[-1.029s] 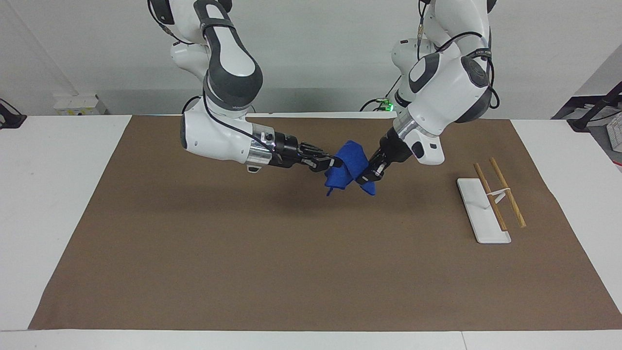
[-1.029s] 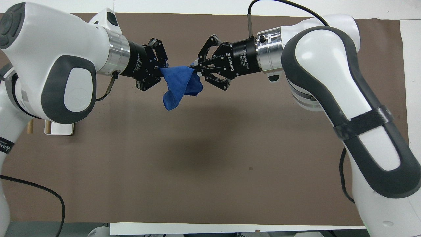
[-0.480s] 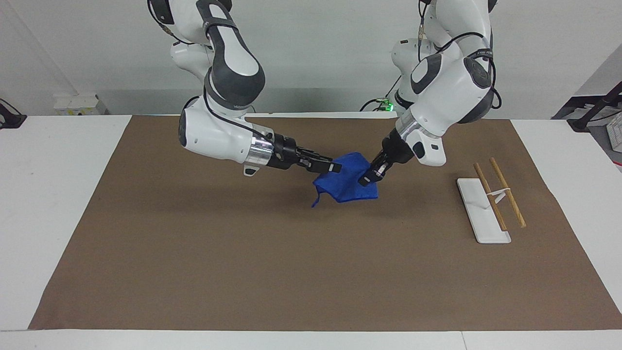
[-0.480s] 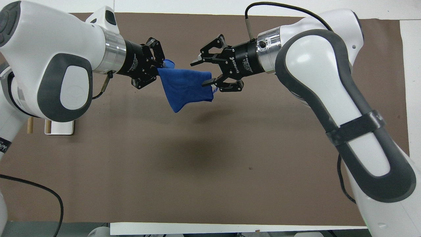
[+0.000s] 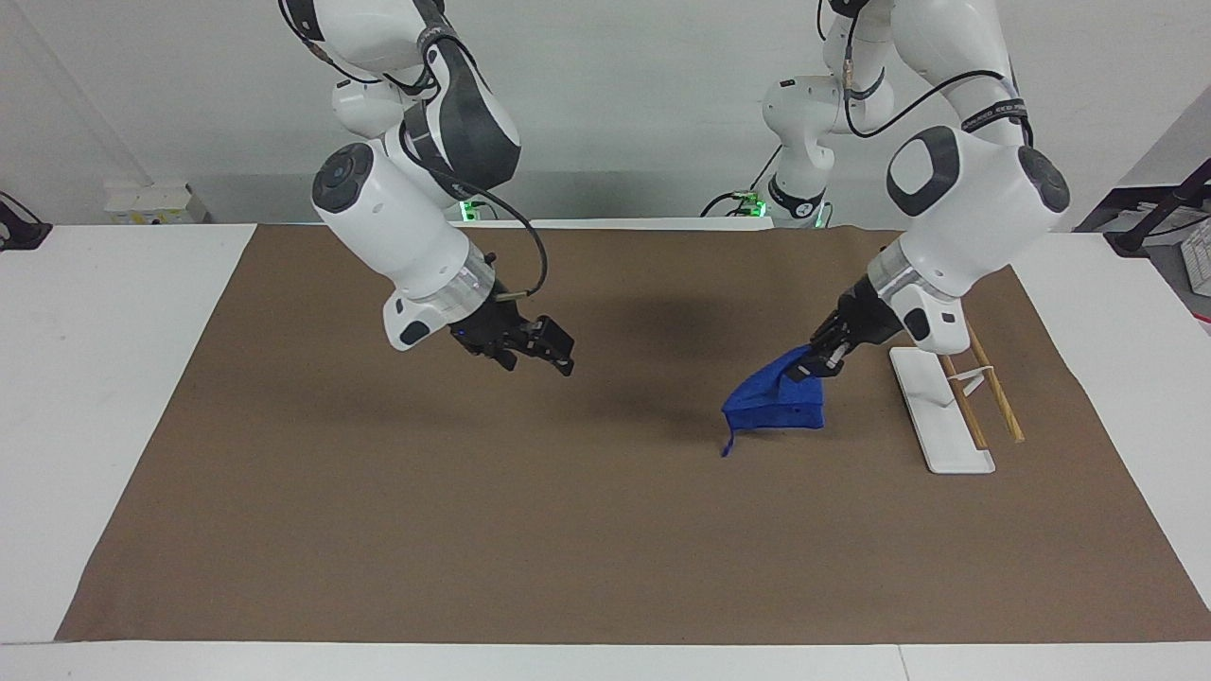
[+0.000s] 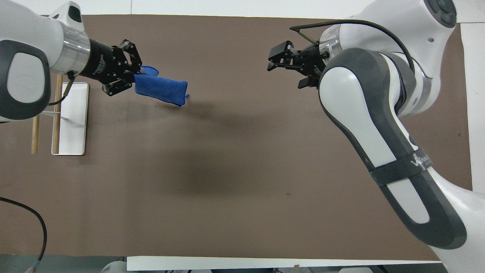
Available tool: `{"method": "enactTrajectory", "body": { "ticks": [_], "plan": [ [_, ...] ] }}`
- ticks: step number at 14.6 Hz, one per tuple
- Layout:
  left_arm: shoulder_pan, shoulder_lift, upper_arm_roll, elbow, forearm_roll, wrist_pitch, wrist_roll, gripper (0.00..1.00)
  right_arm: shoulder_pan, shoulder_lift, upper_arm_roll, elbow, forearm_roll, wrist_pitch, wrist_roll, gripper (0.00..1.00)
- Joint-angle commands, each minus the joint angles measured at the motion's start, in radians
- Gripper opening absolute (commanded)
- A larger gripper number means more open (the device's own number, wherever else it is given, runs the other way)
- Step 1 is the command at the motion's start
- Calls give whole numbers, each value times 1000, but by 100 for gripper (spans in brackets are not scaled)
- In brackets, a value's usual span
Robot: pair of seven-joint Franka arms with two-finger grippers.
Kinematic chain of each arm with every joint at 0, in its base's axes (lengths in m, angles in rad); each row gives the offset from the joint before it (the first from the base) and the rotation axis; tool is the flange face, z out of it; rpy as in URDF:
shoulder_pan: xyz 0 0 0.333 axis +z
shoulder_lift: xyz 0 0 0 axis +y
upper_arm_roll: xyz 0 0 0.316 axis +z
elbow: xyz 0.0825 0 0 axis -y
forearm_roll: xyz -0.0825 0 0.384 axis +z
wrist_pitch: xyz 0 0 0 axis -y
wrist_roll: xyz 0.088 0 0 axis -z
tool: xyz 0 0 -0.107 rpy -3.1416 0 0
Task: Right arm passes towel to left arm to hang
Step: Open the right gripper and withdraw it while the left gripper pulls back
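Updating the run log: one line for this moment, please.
handover done | left gripper: shut on towel, beside rack | right gripper: open, empty, over mat

Facing camera: high, across table from robots, looks at arm bases at 12 o'clock, wide on whole brown mat [image 5: 605,530]. Overhead camera: above robots' end, steeply down, closer, arms entering from left and right. Shared: mat [image 6: 242,159], white rack [image 5: 937,416] [image 6: 74,121].

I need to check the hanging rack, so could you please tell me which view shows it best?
The facing view: the rack shows mostly, white base, two wooden rods and upright, beside the hanging towel. In the overhead view the left arm covers part of it.
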Motion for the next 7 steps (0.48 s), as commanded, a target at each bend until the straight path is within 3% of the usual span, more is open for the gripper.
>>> {"method": "enactTrajectory", "body": {
  "ticks": [1, 5, 7],
  "plan": [
    [25, -12, 74, -15, -17, -34, 50, 0, -80, -40, 8, 1, -186, -73, -130, 100],
    [36, -11, 143, -14, -20, -31, 43, 0, -183, -91, 8, 69, -368, -250, -334, 100],
    [36, -12, 174, -7, -23, -51, -97, 0, -232, -103, 7, 128, -405, -349, -406, 100]
  ]
}}
